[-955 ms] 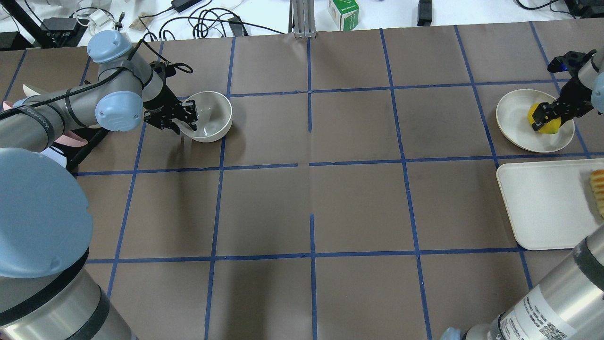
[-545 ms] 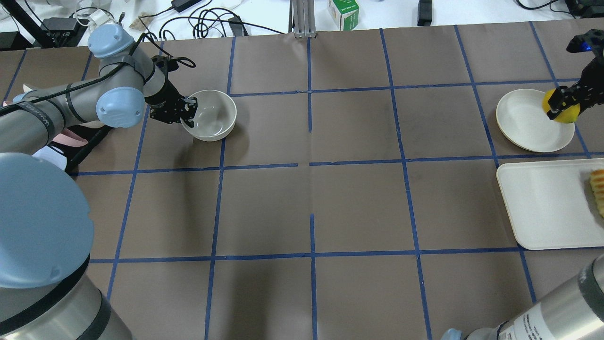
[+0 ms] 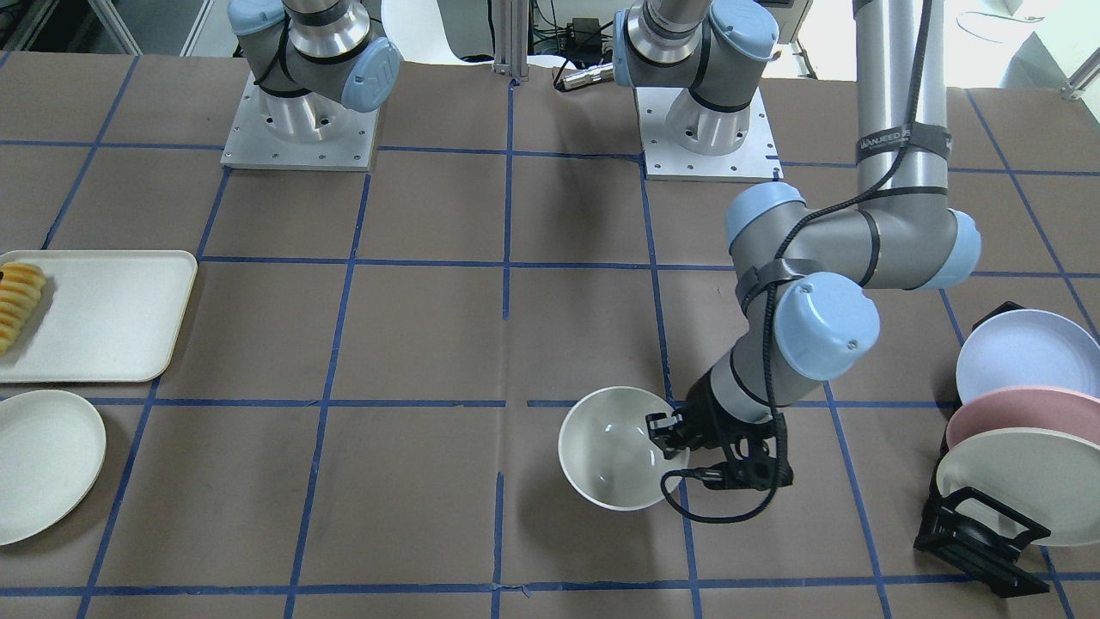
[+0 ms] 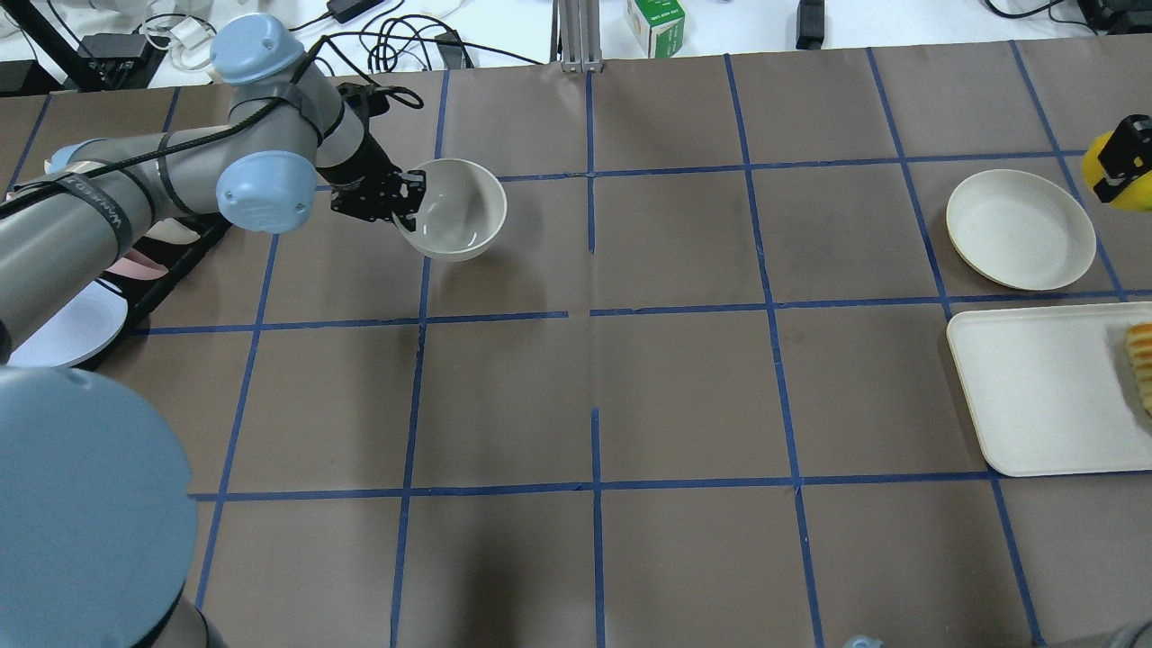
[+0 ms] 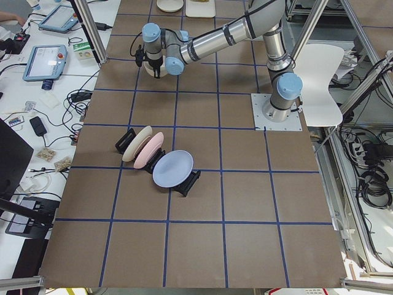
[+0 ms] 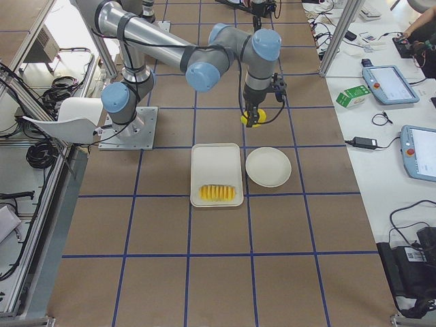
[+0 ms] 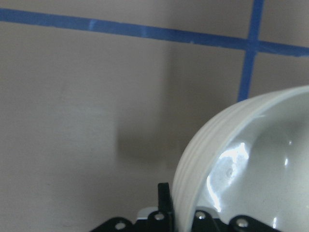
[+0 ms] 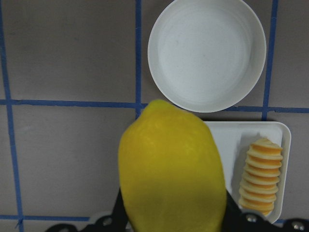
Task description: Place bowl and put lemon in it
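Left pincer (image 4: 407, 200): pinching the near rim of the glossy off-white deep round bowl (image 4: 461, 211), one finger inside the wall and one outside.
Right pincer (image 4: 1116, 166): pressed onto the bright yellow oval lemon (image 8: 171, 166); the fruit hides most of both fingers in the right wrist view.
Bowl position: at the far left of the desk, over a blue tape line, mouth up and slightly tilted. It appears lifted clear of the surface, with its shadow beneath it. The inside holds nothing but glare.
Lemon position: in the air at the far right edge of the overhead view, off the plate and well apart from the bowl. Its pointed tip faces away from the wrist camera.
Under the lemon: brown desk and a blue tape crossing, as the right wrist view shows.
Shallow white round plate (image 4: 1021, 229): flat on the desk just beside the lemon, nothing on it.
White rectangular tray (image 4: 1035, 387): next to the plate, towards the robot, carrying a row of orange-yellow fruit slices (image 8: 260, 174) at its outer end.
Black plate rack (image 3: 980, 524): on the left arm's side, holding a lavender, a pink and a cream plate on edge.
Brown paper-covered desk (image 4: 684, 396): marked into squares with blue tape.
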Robot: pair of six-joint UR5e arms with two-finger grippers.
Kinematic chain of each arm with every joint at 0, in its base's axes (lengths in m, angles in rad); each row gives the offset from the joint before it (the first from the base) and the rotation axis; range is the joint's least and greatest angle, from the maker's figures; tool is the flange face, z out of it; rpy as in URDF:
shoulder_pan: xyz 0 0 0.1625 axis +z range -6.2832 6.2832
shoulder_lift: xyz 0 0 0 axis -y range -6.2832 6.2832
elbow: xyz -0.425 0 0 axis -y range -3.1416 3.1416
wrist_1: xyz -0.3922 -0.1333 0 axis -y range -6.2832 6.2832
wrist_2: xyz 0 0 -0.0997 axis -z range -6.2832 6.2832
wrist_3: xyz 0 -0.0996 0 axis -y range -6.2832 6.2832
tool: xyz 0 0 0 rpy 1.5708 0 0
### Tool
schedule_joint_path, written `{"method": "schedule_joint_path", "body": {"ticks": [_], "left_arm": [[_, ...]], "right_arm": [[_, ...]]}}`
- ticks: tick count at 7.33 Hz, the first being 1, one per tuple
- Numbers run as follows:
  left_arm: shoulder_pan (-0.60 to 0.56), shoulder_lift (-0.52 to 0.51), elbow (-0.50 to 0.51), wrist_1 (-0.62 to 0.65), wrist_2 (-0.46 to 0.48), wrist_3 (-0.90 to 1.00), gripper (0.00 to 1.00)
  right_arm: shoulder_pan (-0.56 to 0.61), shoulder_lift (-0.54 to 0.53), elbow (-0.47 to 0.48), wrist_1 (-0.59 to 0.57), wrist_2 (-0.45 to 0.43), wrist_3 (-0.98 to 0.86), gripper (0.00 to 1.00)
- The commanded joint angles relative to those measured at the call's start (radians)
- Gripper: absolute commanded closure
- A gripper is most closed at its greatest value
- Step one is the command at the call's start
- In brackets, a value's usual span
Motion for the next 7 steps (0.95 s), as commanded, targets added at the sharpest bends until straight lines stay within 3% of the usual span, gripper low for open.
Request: {"method": "schedule_joint_path", "body": {"ticks": [1, 5, 7], "left_arm": [[-0.096, 0.016, -0.060, 0.015, -0.034, -0.062, 1.00], [-0.175, -0.015, -0.111, 0.085, -0.057, -0.157, 1.00], [-0.176, -0.021, -0.117, 0.110, -0.061, -0.159, 1.00]], "right_arm": [[0.126, -0.044, 0.002, 0.048, 0.006, 0.128, 0.82], [0.386, -0.010, 0.002, 0.022, 0.017, 0.406, 0.82], [0.487, 0.062, 0.002, -0.092, 0.015, 0.497, 0.82]]}}
